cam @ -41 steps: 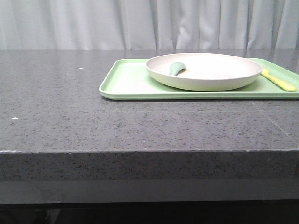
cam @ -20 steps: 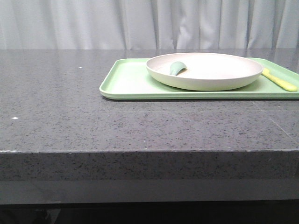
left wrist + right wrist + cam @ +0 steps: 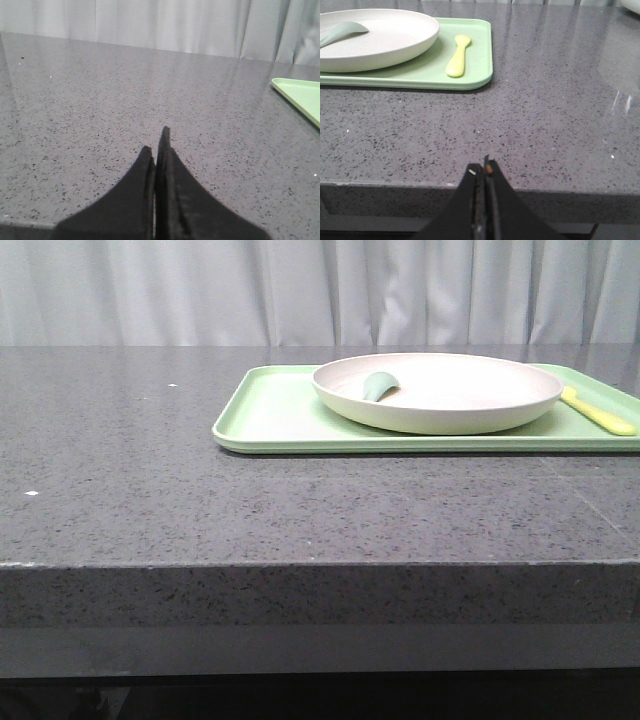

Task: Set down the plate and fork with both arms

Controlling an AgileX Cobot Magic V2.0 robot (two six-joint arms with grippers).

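Note:
The cream plate (image 3: 438,392) (image 3: 372,37) rests on a light-green tray (image 3: 270,415) (image 3: 470,75) toward the back right of the table. A small teal-green utensil (image 3: 378,386) (image 3: 340,32) lies inside the plate. The pale-yellow fork (image 3: 597,413) (image 3: 458,55) lies on the tray just right of the plate. My left gripper (image 3: 156,145) is shut and empty, low over bare table well left of the tray. My right gripper (image 3: 483,167) is shut and empty, at the table's front edge, well short of the tray. Neither arm shows in the front view.
A grey speckled stone table (image 3: 150,460) carries the tray. The tray's corner (image 3: 300,95) shows at the edge of the left wrist view. A pale curtain (image 3: 200,290) hangs behind the table. A white object's edge (image 3: 632,5) peeks in at the far right corner.

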